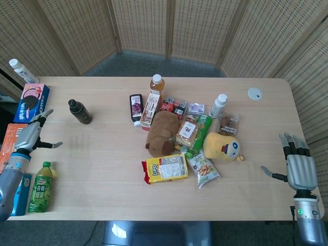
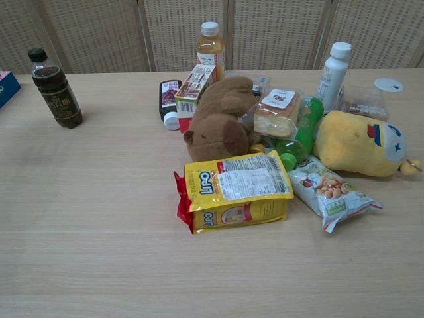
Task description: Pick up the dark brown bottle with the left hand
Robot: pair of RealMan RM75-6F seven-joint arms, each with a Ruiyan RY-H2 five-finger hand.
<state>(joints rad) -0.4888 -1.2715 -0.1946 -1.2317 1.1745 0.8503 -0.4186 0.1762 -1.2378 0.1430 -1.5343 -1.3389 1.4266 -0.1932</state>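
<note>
The dark brown bottle stands upright with a black cap on the left part of the table, apart from the central pile. My left hand hovers at the table's left edge, below and left of the bottle, fingers apart and holding nothing. My right hand is over the right edge of the table, fingers spread, empty. Neither hand appears in the chest view.
A green tea bottle, an Oreo box and a white bottle lie along the left edge. The central pile holds a brown plush, yellow snack bag, yellow plush, juice bottle and several packets.
</note>
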